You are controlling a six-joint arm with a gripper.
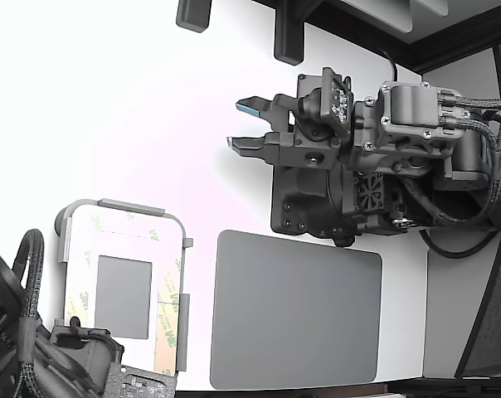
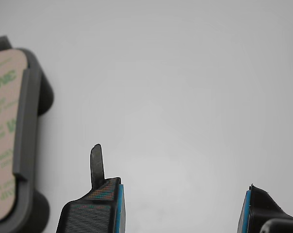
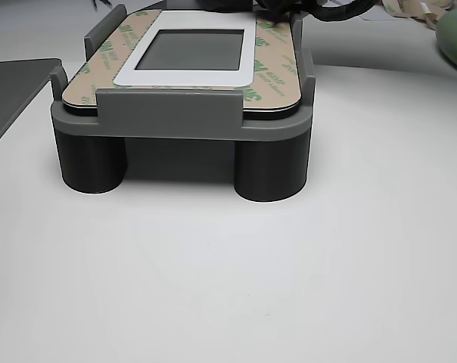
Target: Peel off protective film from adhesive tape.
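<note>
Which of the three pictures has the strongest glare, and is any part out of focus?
In the exterior view, the white table is overexposed, with a faint pink tint. In the wrist view, the gripper fingertips look sharp and the tan protective film looks soft. The other view is evenly lit; the grey fixture is sharp and casts a soft shadow beneath it.

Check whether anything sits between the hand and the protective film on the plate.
Nothing visible does. The hand hangs open over bare white table; the protective film lies exposed on the plate in its grey holder, flanked by raised walls.
</note>
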